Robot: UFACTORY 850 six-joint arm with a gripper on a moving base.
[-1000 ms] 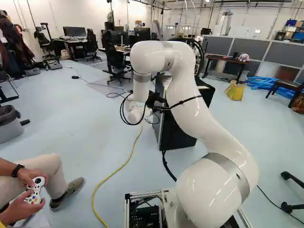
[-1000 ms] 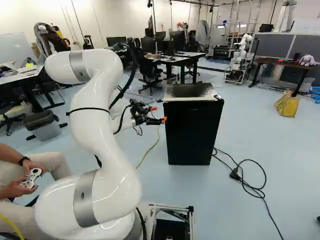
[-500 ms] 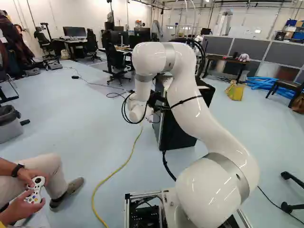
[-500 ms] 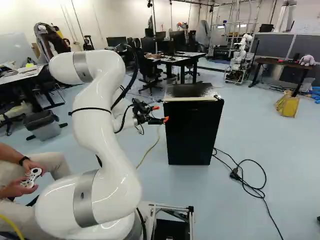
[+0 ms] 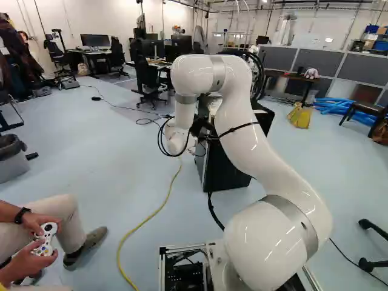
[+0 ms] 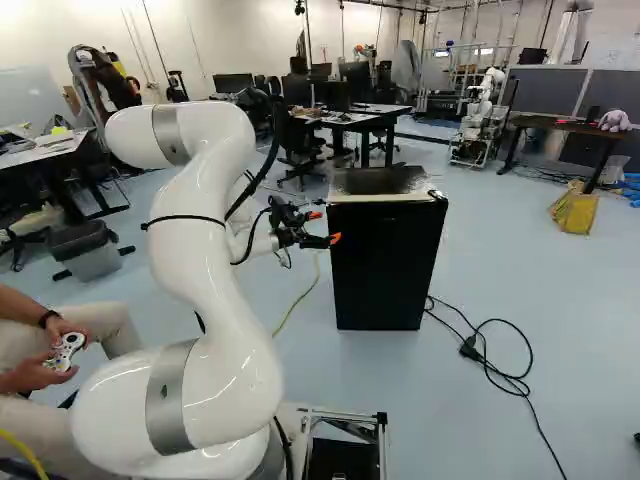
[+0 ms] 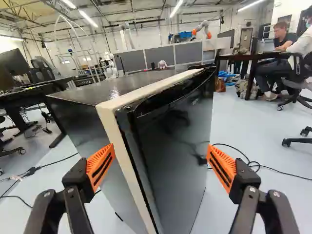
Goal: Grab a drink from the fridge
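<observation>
1. Black is the fridge (image 7: 183, 146), which stands just ahead of the gripper (image 6: 326, 227); its near corner appears between the two fingers.
2. The gripper (image 7: 161, 165) is open, with its pads (image 7: 101, 168) wide apart.
3. The wrist view shows both pads fully; in the left base view I cannot make them out.
4. The base views, unlike the wrist view, show a yellow bag (image 6: 575, 211), beyond the gripper.
5. I count one fridge, two orange pads and one bag.
</observation>
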